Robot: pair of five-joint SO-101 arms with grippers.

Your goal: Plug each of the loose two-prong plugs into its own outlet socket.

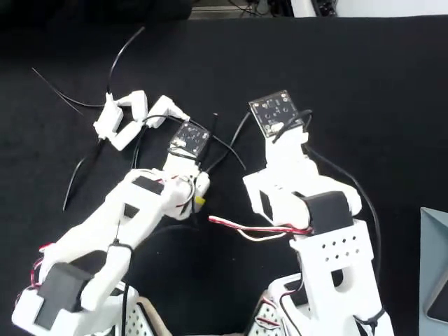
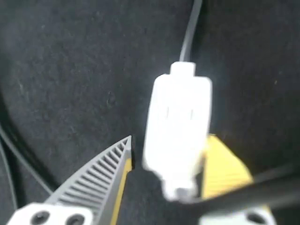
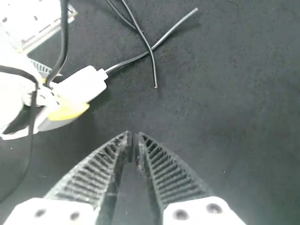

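A white two-prong plug (image 2: 178, 126) with a black cord sits between my left gripper's (image 2: 166, 157) fingers. It lies against the yellow pad (image 2: 225, 168), and the grey ribbed finger (image 2: 101, 173) is close on its other side. The right wrist view shows the same plug (image 3: 82, 84) lying on the black cloth, beside the yellow pad (image 3: 65, 112). My right gripper (image 3: 132, 143) is shut on nothing, a short way from that plug. In the high view the left gripper (image 1: 199, 187) hangs near the table's middle. White outlet blocks (image 1: 122, 115) lie further back on the left.
Thin black cords (image 3: 140, 37) cross on the cloth beyond the right gripper, and one ends loose (image 3: 155, 86). More cords (image 1: 84, 164) trail from the outlet blocks. A grey object (image 1: 434, 266) stands at the right edge. The back right part of the black table (image 1: 378, 91) is bare.
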